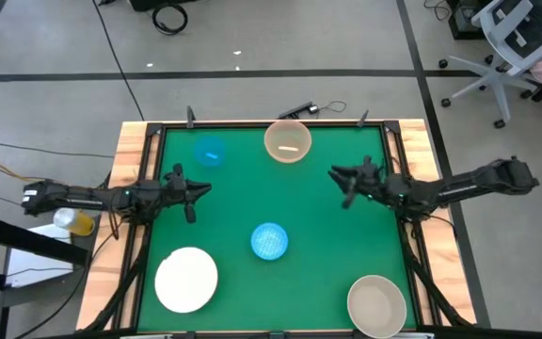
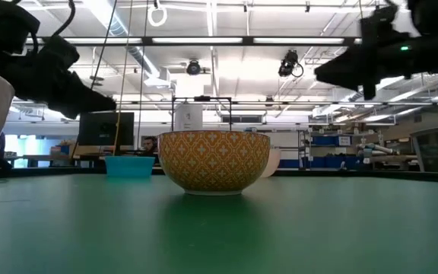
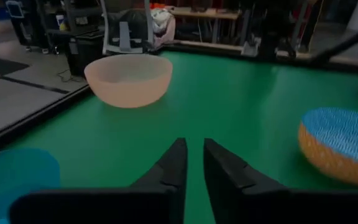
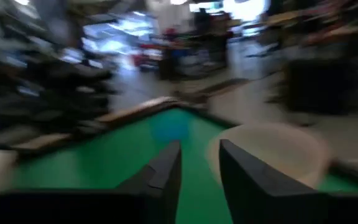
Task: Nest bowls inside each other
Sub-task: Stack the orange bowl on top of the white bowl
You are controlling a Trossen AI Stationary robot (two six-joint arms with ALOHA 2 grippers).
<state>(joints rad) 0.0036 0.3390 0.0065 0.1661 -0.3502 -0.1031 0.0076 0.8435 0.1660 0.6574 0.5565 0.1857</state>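
Note:
Five bowls rest on their bases on the green table [image 1: 327,235]. A pale blue bowl [image 1: 210,151] and a peach-orange bowl [image 1: 287,141] stand at the far edge. A blue-speckled bowl [image 1: 269,241] with a patterned orange outside [image 2: 214,161] stands mid-table. The white bowl [image 1: 186,279] is near left, the cream-beige bowl [image 1: 376,305] near right. My left gripper [image 1: 192,193] hovers at the left side, its fingers [image 3: 194,155] a little apart. My right gripper [image 1: 342,179] hovers at the right side, open [image 4: 199,152]. Neither has anything between its fingers.
A raised black frame [image 1: 130,151] borders the table. A yellow object [image 1: 75,221] lies off the table's left edge. An office chair [image 1: 511,47] stands on the floor beyond the far right corner. Open green surface lies between the two grippers.

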